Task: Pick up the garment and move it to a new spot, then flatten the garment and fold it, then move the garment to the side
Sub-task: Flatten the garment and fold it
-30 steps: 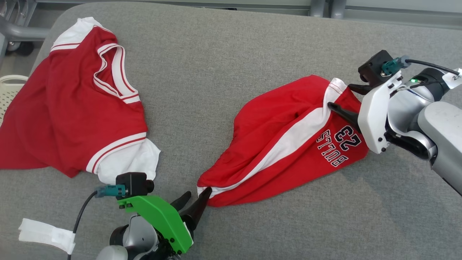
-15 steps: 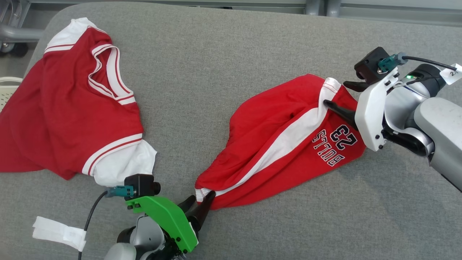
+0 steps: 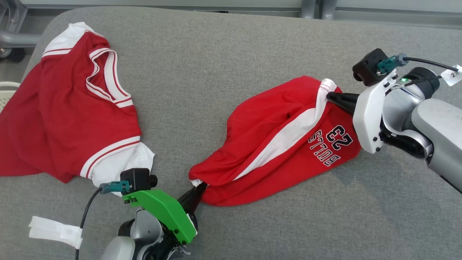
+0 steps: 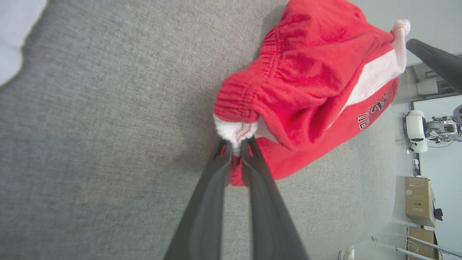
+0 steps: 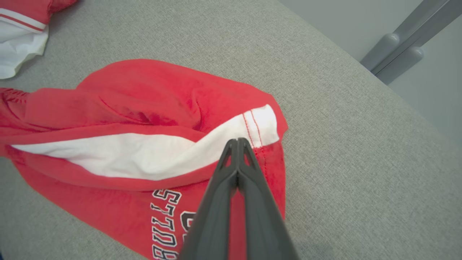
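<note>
The garment (image 3: 278,144) is a pair of red shorts with a white side stripe and "BULLS 23" print, lying bunched on the grey padded table (image 3: 216,72). My left gripper (image 3: 199,187), on the green-covered wrist, is shut on the white end of the waistband corner at the shorts' near left end. The left wrist view shows that gripper (image 4: 236,146) pinching the bunched white fabric of the shorts (image 4: 306,83). My right gripper (image 3: 330,96) is shut, empty, just above the leg hem at the far right end. In the right wrist view, its tips (image 5: 237,141) are shut together over the white stripe of the shorts (image 5: 144,108).
A red and white jersey (image 3: 65,108) lies crumpled at the table's left. A white strip (image 3: 54,231) lies near the front left edge. A pale basket (image 3: 5,94) sits beyond the left edge, and grey metal posts (image 3: 310,7) stand behind the table.
Both grippers have gone from open to shut, only the left one pinching an end of the shorts. The head camera has shifted slightly.
</note>
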Available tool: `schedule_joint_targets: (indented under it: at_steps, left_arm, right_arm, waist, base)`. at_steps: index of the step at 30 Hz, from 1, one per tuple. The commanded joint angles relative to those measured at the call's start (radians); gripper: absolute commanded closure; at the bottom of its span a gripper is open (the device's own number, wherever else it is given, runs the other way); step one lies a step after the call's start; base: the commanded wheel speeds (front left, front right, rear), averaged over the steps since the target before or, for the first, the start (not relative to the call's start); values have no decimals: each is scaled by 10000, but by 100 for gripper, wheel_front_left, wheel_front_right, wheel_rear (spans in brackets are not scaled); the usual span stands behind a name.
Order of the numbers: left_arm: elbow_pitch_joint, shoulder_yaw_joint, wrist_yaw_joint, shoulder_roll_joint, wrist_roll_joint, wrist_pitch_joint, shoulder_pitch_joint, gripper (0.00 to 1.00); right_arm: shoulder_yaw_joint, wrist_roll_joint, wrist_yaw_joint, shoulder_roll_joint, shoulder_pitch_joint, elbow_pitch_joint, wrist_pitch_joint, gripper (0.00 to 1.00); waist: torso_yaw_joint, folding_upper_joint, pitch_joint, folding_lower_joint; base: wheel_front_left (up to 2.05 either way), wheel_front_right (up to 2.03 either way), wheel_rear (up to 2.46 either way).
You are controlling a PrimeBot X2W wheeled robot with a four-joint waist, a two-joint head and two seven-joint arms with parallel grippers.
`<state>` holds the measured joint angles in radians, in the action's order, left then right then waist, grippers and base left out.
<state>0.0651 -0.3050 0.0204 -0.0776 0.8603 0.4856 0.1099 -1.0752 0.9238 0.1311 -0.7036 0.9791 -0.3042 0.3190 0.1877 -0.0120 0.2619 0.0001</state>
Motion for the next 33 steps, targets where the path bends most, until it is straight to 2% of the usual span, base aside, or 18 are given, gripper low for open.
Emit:
schedule_joint_targets:
  at_steps: [1,8,19,24,27,28,29,30,33]
  left_arm:
    - [-104,36,-52,-60,19,4,164,100]
    - [-1133,257,-84,-297,305,127,-117,100]
    - [-3630,905,431,-669,660,364,-713,100]
    - [-4025,1213,656,-755,714,288,-982,100]
    - [-4044,1298,653,-824,719,238,-1095,100]
    - [-4036,1286,630,-822,722,249,-1129,100]
    - [-4036,1286,630,-822,722,249,-1129,100]
    - [-4040,1275,619,-822,729,247,-1140,100]
    - [-4008,1202,563,-814,674,238,-1007,100]
  right_arm:
    - [-29,109,-6,-57,92,53,-101,100]
    - [101,492,-6,-378,-40,389,-661,100]
    - [1015,931,-6,-1194,-791,1469,-1518,100]
    - [1671,1034,-5,-1540,-1796,2059,-1831,100]
    - [1929,691,-6,-1471,-2414,2021,-1886,100]
    - [1965,491,-5,-1396,-2593,1936,-1862,6]
    - [1965,491,-5,-1396,-2593,1936,-1862,6]
    - [1985,326,-5,-1284,-2734,1878,-1780,0]
    - [2240,-254,-5,-861,-2898,1574,-1786,0]
  waist:
    - [-29,120,-33,-1]
    - [-175,120,-197,-1]
    - [-514,120,-450,-1]
    - [-725,120,-407,-1]
    - [-863,120,-276,-1]
    - [-878,120,-232,-1]
    - [-878,120,-232,-1]
    - [-895,120,-155,-1]
    - [-841,120,31,-1]
  base:
    - [0,0,0]
    - [0,0,0]
    - [0,0,0]
    - [0,0,0]
    - [0,0,0]
    - [0,0,0]
    - [0,0,0]
    - [0,0,0]
    - [0,0,0]
